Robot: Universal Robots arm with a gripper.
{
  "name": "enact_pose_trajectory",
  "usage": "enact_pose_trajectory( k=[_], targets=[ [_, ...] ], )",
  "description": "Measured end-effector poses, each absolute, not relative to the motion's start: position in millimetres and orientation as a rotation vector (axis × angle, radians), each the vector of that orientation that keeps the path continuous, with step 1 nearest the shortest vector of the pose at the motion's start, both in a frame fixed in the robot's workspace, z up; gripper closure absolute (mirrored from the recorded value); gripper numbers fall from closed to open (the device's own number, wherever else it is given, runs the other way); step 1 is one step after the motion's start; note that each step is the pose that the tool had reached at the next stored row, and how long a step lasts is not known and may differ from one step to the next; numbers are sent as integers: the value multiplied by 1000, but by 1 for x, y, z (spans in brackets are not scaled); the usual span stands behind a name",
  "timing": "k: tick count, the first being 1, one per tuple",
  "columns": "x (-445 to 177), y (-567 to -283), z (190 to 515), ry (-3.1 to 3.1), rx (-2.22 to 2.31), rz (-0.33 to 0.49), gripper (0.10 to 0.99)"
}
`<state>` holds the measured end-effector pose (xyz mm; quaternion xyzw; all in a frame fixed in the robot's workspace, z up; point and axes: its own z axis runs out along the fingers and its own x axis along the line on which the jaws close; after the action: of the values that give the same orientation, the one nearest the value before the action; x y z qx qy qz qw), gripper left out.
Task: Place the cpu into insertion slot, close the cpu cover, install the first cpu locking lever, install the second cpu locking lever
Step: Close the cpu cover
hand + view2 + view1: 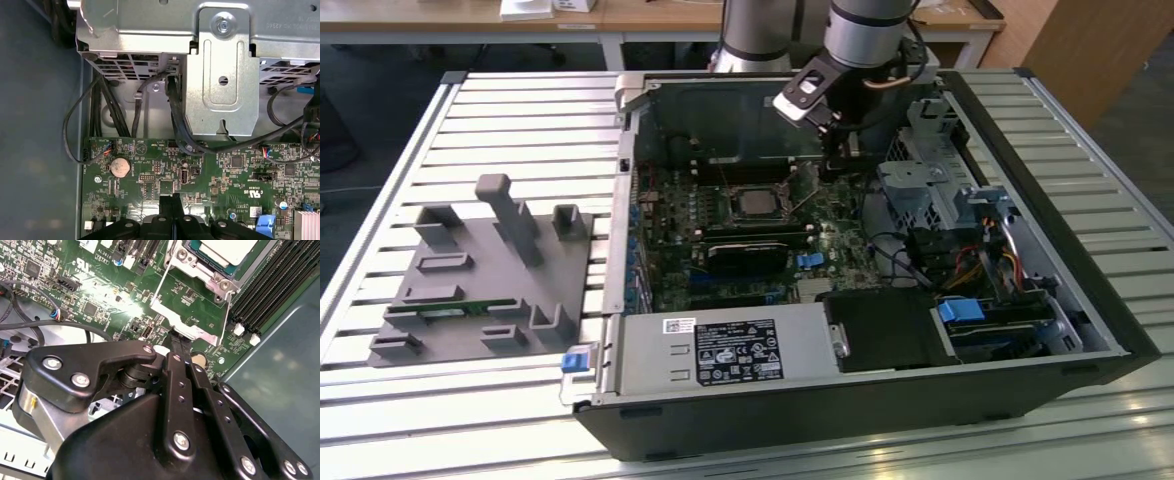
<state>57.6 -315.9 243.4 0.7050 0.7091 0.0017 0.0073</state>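
Since the cpu [227,249] already lies with its pale metal face up inside the insertion slot [200,271], I judge that the first step is done and that the step in hand is the closing of the cpu cover [187,322]. In the second wrist view this thin silver plate does not seem to lie flat over the chip. It appears raised above the motherboard [90,295], with its free edge turned toward the arm. The gripper [178,340] has its two black fingers drawn together, and their tips touch that free edge. Whether a lip of the plate is pinched between them or they only press against it, I cannot tell. In the first wrist view the fingers are likewise together over the green board, near a round coin battery [120,166]. In the exterior view the arm reaches down into the open computer case [854,410], just beside the socket. Thin metal rods [159,282] run along both sides of the cover; I am not sure whether they are the locking levers. In my judgement, bringing the cover down calls for a move along an arc around its hinge. The pressure should be light, so that the tips do not slip off the thin edge and the plate settles evenly around the chip.
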Motion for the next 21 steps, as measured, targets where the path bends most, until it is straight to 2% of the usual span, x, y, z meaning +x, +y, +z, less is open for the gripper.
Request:
enact_pose_trajectory(
  k=[21],
  targets=[
    [51,-316,243,2218,2205,5,965]
  ],
)
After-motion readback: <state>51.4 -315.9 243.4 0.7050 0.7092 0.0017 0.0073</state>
